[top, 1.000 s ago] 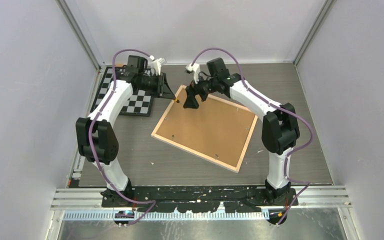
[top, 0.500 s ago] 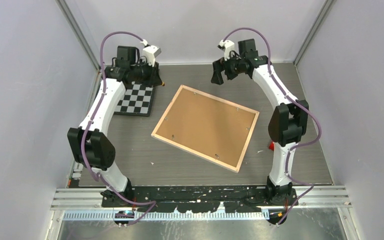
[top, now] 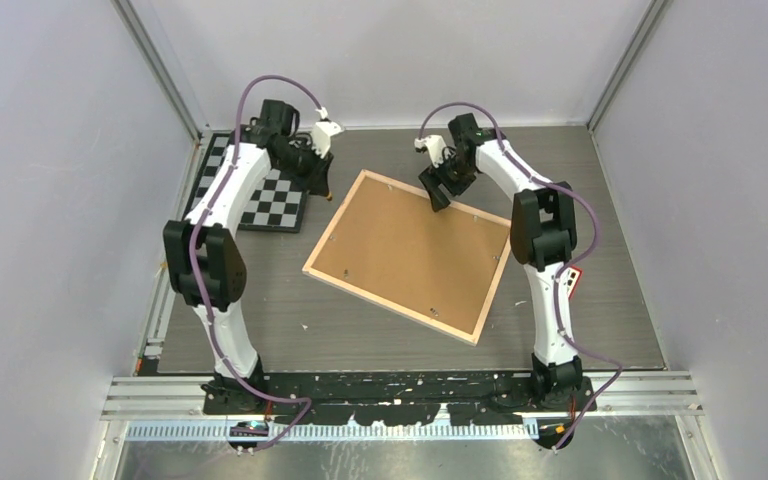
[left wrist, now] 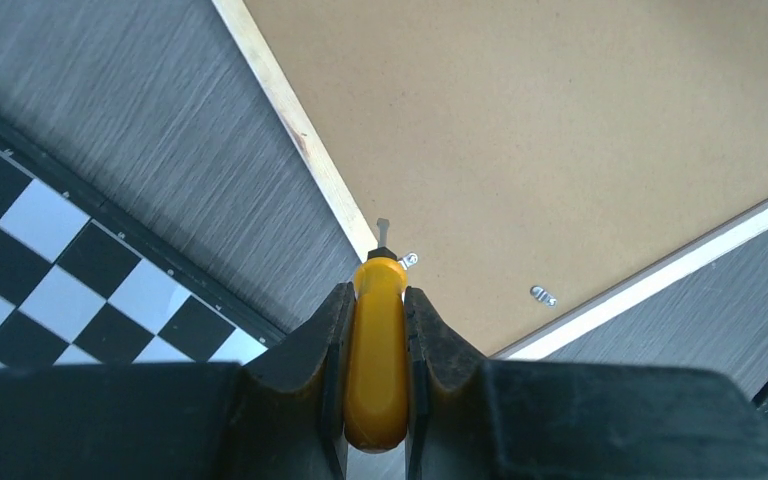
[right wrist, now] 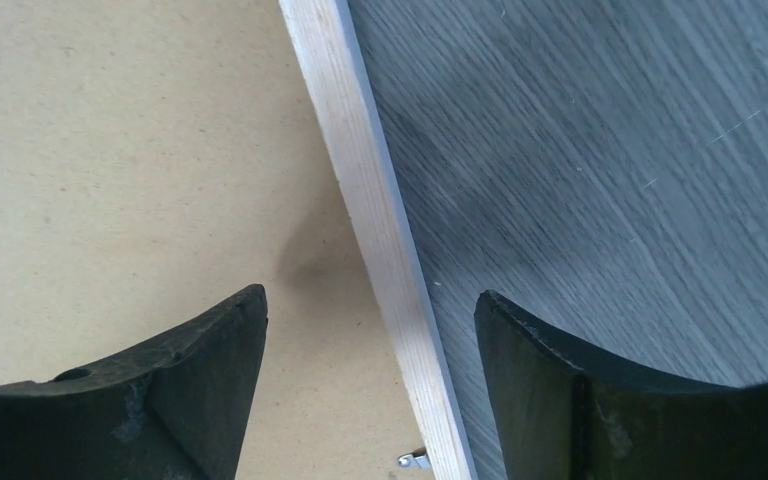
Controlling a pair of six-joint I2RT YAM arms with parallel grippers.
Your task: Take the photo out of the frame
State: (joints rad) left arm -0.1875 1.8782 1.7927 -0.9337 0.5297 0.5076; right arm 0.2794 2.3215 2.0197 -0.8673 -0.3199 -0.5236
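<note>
**Frame is face down, both arms up at its far edge**

The frame (top: 410, 255) lies flat on the table (top: 580, 300) around the middle, back side up. All you get is the brown fibreboard panel (left wrist: 560, 120) with the pale wood rim (right wrist: 360, 180) around it.

It sits skewed, not square to the table. The long axis runs left to right, and the right end swings in toward the arm bases. One corner points at the far left and the opposite one at the near right. A few small metal tabs (left wrist: 543, 296) sit along the inside of the rim.

The left gripper (left wrist: 375, 300) is pinched tight on a screwdriver (left wrist: 377, 370) with a yellow handle. It hangs at the frame's far-left corner, between the frame and the checkerboard (top: 270, 200). The metal tip is still up in the air, short of the rim and the tabs.

The right gripper (right wrist: 370, 300) is over the far long edge with its fingers spread wide and nothing in them. In the right wrist view the rim runs between them, so one finger (right wrist: 190, 380) is above the panel and the other is above bare table. From the overhead camera I can't tell how high it sits above the wood.
</note>
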